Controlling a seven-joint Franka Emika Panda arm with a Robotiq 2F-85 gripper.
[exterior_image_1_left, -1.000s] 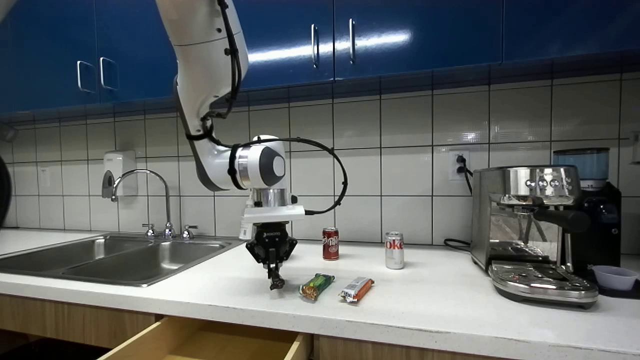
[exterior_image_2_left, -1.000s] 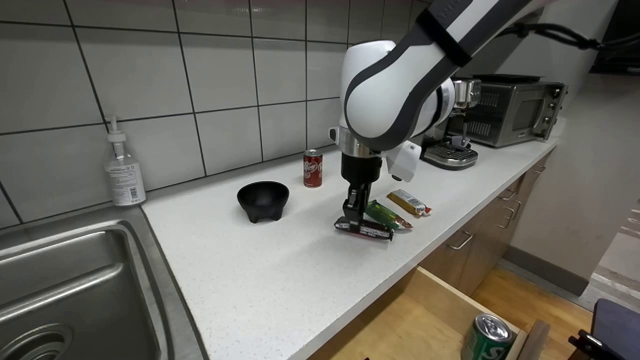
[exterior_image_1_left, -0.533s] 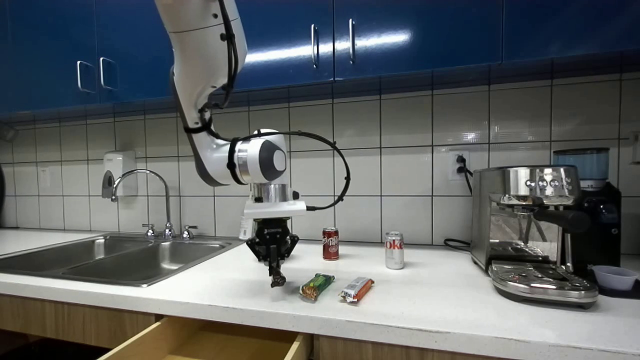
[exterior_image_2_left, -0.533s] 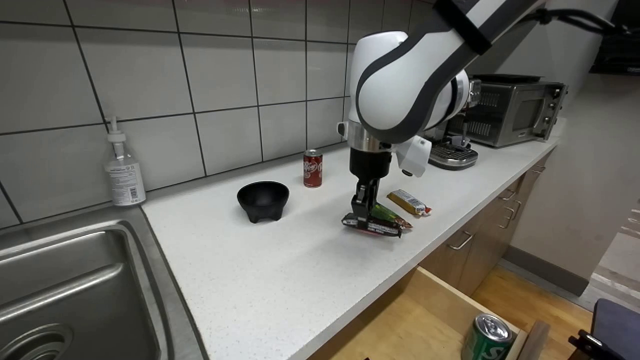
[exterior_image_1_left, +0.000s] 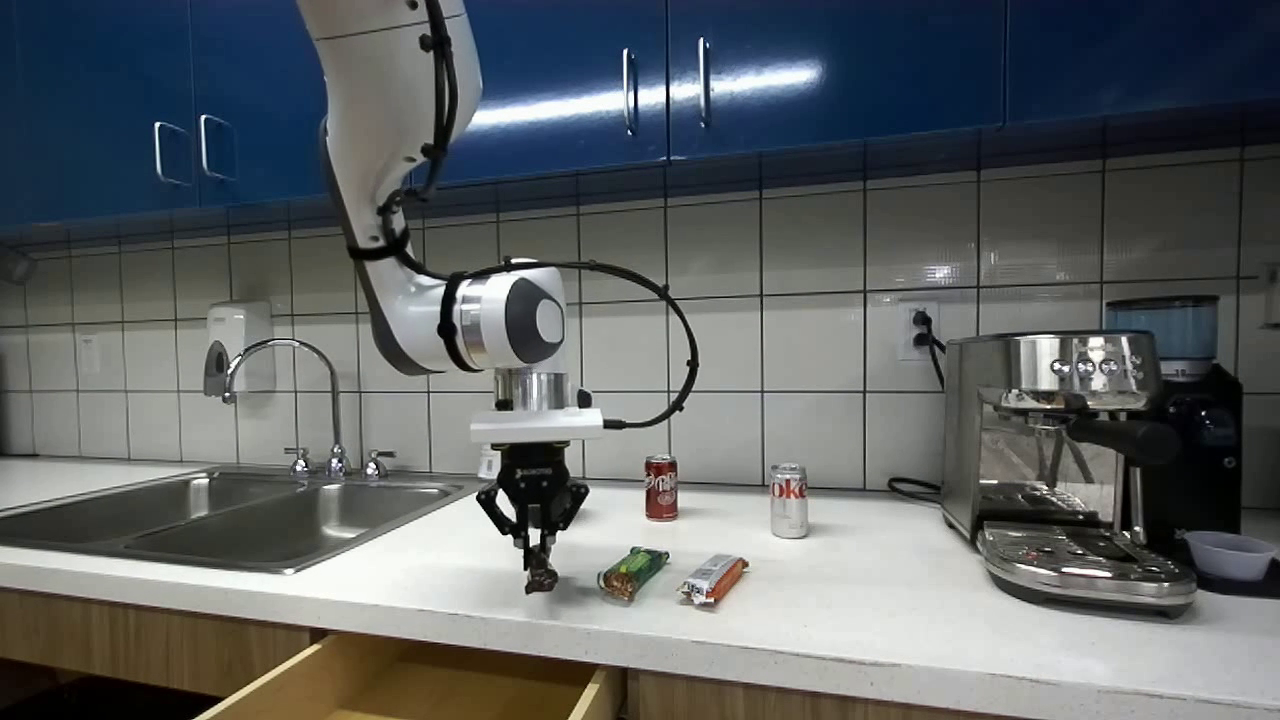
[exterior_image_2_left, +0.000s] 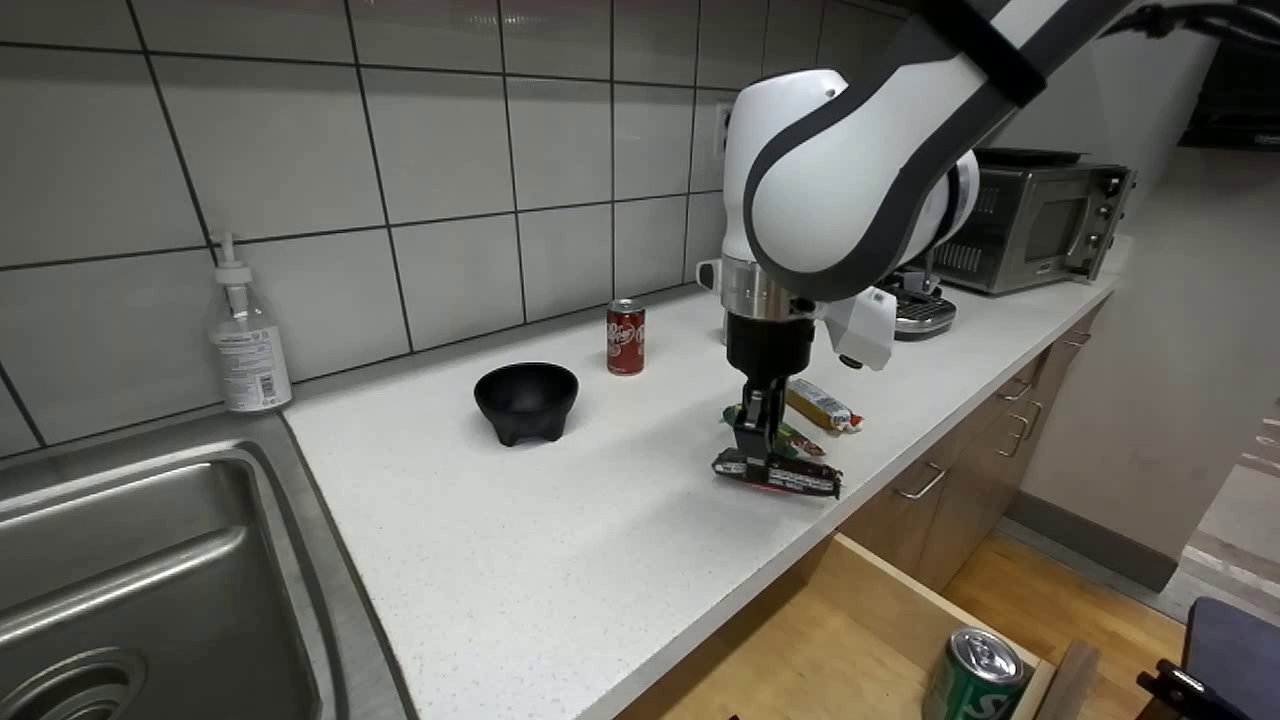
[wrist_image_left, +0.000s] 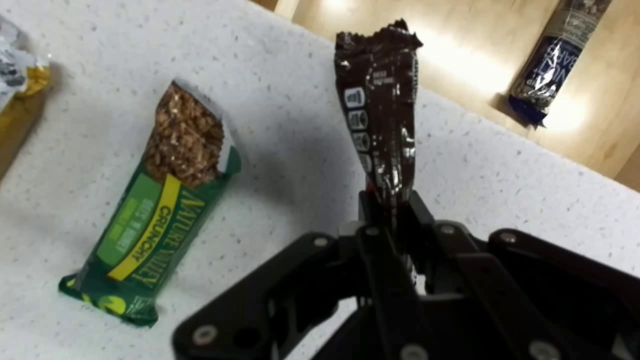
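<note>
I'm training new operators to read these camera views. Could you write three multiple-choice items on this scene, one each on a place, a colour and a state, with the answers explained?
1. Relative to the open drawer, the green can is:
A) underneath it
B) inside it
C) outside it, to one side

2. The Nature Valley bar has a wrapper that is mostly:
A) blue
B) white
C) green

3. How do the jaws stand to the dark brown bar?
A) closed, gripping it
B) open, apart from it
C) closed, apart from it

Right letters:
1 B, as an exterior view shows the can within the drawer's sides.
2 C, as green covers most of it in the wrist view.
3 A, as the wrist view shows the bar pinched between them.
</note>
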